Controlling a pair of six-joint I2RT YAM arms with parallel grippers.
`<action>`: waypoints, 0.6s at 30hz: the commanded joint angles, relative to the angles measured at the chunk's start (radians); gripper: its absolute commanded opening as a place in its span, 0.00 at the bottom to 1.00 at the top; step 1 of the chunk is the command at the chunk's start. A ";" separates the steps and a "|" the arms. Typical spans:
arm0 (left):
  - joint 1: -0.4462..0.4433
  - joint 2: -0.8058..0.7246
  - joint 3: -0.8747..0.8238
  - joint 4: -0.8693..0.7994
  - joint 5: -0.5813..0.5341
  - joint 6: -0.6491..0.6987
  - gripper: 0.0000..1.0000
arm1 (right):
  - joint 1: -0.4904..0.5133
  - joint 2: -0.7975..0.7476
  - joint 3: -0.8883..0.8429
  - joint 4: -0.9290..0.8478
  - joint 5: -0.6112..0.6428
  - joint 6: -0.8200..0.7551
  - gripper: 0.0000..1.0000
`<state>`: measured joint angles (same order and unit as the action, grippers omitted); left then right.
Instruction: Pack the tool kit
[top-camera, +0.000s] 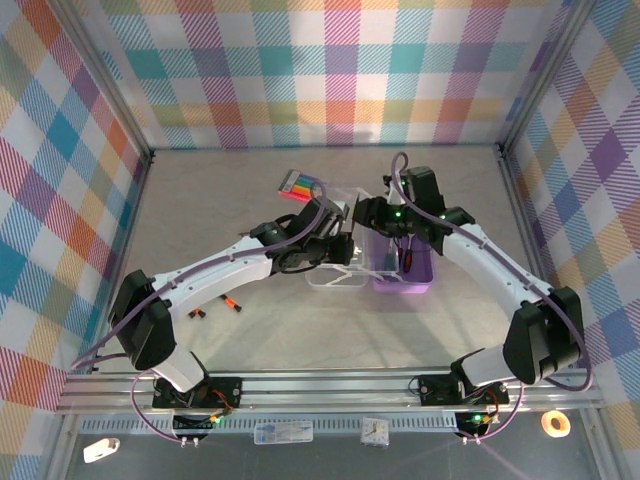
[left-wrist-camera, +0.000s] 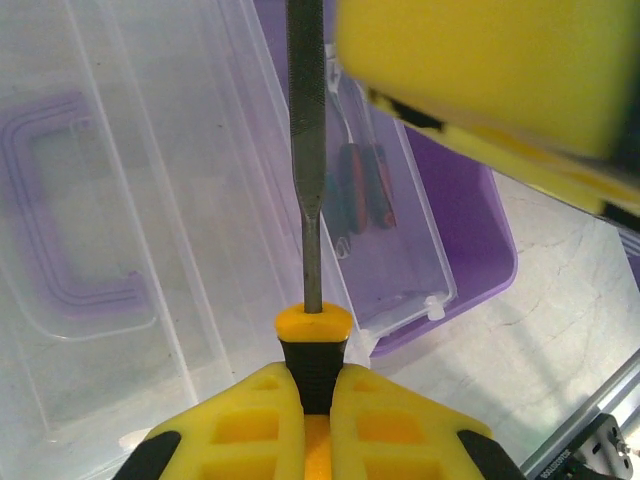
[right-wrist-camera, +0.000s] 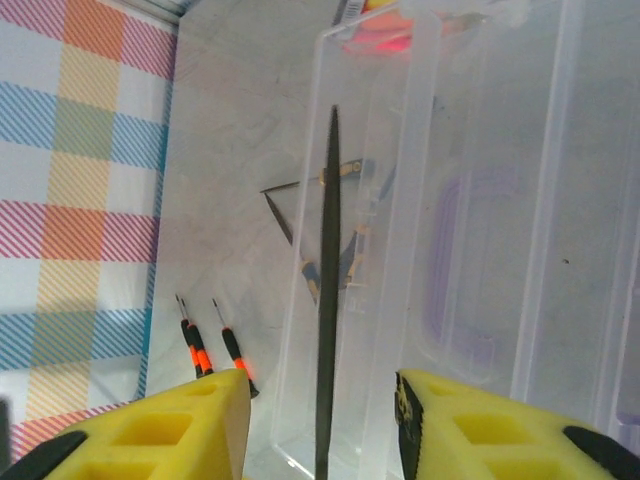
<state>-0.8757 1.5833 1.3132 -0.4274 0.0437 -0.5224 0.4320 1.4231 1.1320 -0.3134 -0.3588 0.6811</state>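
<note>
Plaid-walled cell, grey tabletop. The tool kit lies open at centre. Above its clear lid, left jaws pinch a file by its handle; right jaws spread around the blade, likely for handover.

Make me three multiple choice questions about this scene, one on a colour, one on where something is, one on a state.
1. The box base is: A purple, B green, C red.
2. The loose screwdrivers lie: A in the box base, B on the table, C on a shelf.
3. The left gripper is: A open, B shut on the file, C shut on a cloth.
Answers: 1 A, its walls show purple. 2 B, they lie on bare table outside the box. 3 B, its yellow fingers clamp the file's black handle.
</note>
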 joint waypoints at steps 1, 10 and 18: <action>-0.016 0.005 0.016 0.038 0.024 0.009 0.02 | 0.005 0.026 0.033 0.038 0.004 0.026 0.39; -0.016 -0.006 0.016 0.030 -0.006 0.025 0.06 | 0.007 0.045 0.042 0.056 -0.011 0.037 0.10; -0.016 -0.022 0.025 0.017 -0.037 0.040 0.48 | 0.007 0.042 0.032 0.063 0.015 0.022 0.02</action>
<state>-0.8833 1.5833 1.3132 -0.4088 0.0319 -0.4969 0.4328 1.4635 1.1473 -0.2756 -0.3588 0.7181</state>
